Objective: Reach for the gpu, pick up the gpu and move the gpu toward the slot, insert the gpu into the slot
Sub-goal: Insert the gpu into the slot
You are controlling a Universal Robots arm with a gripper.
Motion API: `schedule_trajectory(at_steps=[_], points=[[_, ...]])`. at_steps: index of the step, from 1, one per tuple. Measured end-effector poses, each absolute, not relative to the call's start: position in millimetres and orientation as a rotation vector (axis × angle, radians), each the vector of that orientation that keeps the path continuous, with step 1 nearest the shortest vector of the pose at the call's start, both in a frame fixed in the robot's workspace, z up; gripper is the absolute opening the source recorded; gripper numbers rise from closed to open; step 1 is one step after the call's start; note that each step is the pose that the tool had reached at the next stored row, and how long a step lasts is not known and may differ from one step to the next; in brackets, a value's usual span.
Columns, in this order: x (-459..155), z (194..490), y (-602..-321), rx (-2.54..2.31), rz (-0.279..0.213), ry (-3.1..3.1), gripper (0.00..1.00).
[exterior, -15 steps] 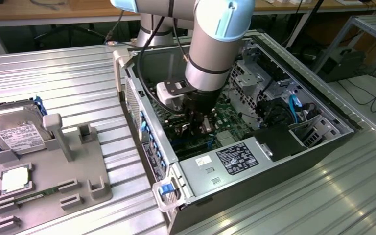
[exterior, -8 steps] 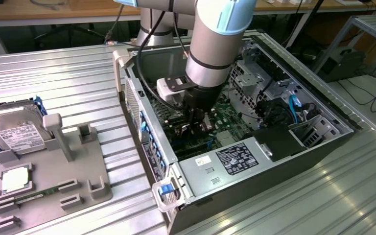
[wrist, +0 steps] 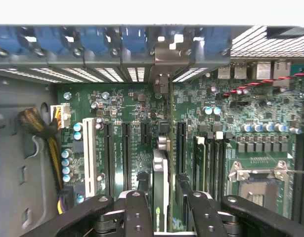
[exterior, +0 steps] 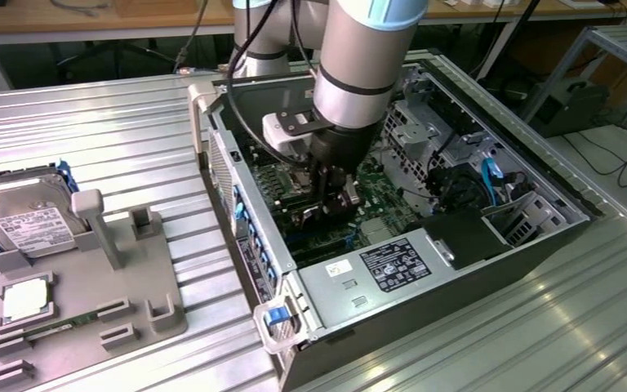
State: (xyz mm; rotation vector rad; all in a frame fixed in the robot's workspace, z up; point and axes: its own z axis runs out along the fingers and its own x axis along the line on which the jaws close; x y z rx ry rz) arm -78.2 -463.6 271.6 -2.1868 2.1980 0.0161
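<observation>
A: The end effector (wrist: 160, 210) is open around the gpu (wrist: 160, 173), standing on edge at the motherboard (wrist: 250, 108), its bracket up by the rear panel.

B: Risk?

A: I judge the card could miss the slot (wrist: 181, 148) beside it, catch and tilt. Any print on the silver power supply (exterior: 374, 269) label is unreadable.

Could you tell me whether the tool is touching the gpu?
Not touching. In the wrist view the tool has a finger standing clear on each side of the upright gpu.
</observation>
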Motion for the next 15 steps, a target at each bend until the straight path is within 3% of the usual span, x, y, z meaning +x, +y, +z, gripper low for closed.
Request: schedule_trajectory(at_steps=[7, 9, 10, 12, 15], points=[[-78, 285, -464, -2.182, 0.006, 2.193, 0.34], [-78, 285, -464, -2.182, 0.006, 2.193, 0.21], [-78, 285, -464, -2.182, 0.006, 2.193, 0.21], [-78, 285, -464, -2.182, 0.006, 2.193, 0.11], [-78, 285, -464, -2.182, 0.006, 2.193, 0.11]])
